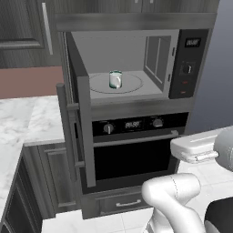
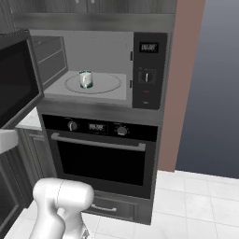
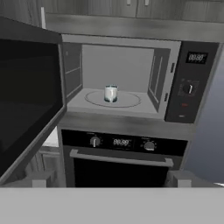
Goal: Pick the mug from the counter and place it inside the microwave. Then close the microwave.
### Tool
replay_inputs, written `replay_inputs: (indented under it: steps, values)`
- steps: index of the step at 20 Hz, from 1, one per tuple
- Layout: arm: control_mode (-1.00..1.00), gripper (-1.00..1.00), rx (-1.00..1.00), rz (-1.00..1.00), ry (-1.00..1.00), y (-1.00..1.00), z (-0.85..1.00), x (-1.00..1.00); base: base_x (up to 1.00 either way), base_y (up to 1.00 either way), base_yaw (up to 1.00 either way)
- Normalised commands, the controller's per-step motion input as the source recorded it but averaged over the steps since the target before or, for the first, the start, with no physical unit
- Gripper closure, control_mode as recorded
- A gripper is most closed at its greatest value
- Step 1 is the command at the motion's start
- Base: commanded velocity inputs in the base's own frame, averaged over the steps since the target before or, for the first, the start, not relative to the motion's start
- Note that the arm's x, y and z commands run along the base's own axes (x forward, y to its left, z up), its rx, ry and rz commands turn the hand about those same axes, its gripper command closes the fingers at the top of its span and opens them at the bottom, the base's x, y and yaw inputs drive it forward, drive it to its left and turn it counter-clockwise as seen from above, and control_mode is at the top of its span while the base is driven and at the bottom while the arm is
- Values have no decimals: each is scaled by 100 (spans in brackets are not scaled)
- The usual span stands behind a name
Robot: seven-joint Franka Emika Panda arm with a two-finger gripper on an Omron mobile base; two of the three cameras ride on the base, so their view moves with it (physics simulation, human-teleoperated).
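The mug (image 1: pixel 115 79) (image 2: pixel 85 79) (image 3: pixel 110 93), pale with a teal rim, stands upright on the round turntable inside the microwave (image 1: pixel 127 50) (image 2: pixel 100 51) (image 3: pixel 118 61). The microwave door (image 1: pixel 84 132) (image 2: pixel 16 79) (image 3: pixel 28 96) is swung wide open to the left. My gripper (image 3: pixel 111 181) is open and holds nothing. It hangs back from the microwave, in front of the oven and above the level of the mug, with its fingertips (image 3: pixel 40 179) far apart. The marble counter (image 1: pixel 27 123) lies to the left.
A built-in oven (image 1: pixel 136 145) (image 2: pixel 100 154) with knobs and a horizontal handle sits right under the microwave. The microwave's control panel (image 1: pixel 187 63) (image 2: pixel 148 70) is at its right. Dark cabinets stand above and to the left. White floor tiles (image 2: pixel 196 205) spread to the right.
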Motion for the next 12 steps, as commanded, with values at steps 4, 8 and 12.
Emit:
replay_inputs:
  steps: [4, 8, 12]
  values:
    - [-100, -100, 0, 0, -21, 11, 0, -72, 0, 0, 0]
    - [-100, -100, 0, 0, -16, 17, 0, -51, 0, 0, 0]
    - [-100, -100, 0, -1, -13, 42, 0, -18, 0, 0, 0]
